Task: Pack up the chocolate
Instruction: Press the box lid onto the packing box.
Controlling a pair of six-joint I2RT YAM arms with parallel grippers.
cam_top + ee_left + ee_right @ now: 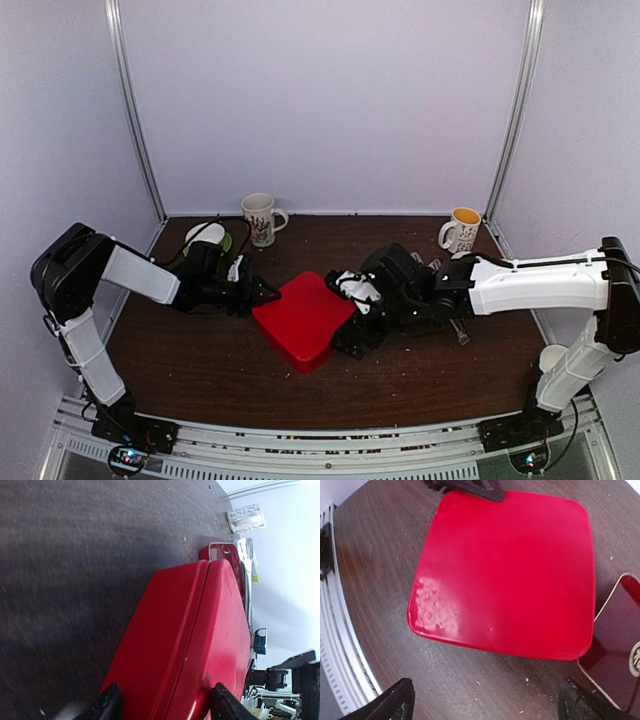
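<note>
Nowhere does any chocolate show: the red box [303,320] lies closed in the middle of the desk [200,370], and its lid hides whatever is inside. Seen from above, the right arm covers the desk at 3 o'clock of the box, so what lies under it is hard to make out. The right wrist view shows there a dark red flat thing [620,640] with a pale border, just beside the box and cut off by the frame edge. At 10 o'clock of the box a white and green round thing [212,237] sits partly behind the left arm, and I cannot tell what it is. The desk is dark brown wood with small pale crumbs on it, and pale walls [330,100] close it on three sides. A patterned mug [262,217] stands at 11 o'clock by the back wall, and a mug with a yellow inside [461,230] at 2 o'clock. The left fingers [107,705] stand partly apart at the 9 o'clock corner of the box, one on each side of its edge. Whether they press it I cannot tell. The right fingers [395,700] are spread wide above the desk at 4 o'clock of the box, holding nothing.
</note>
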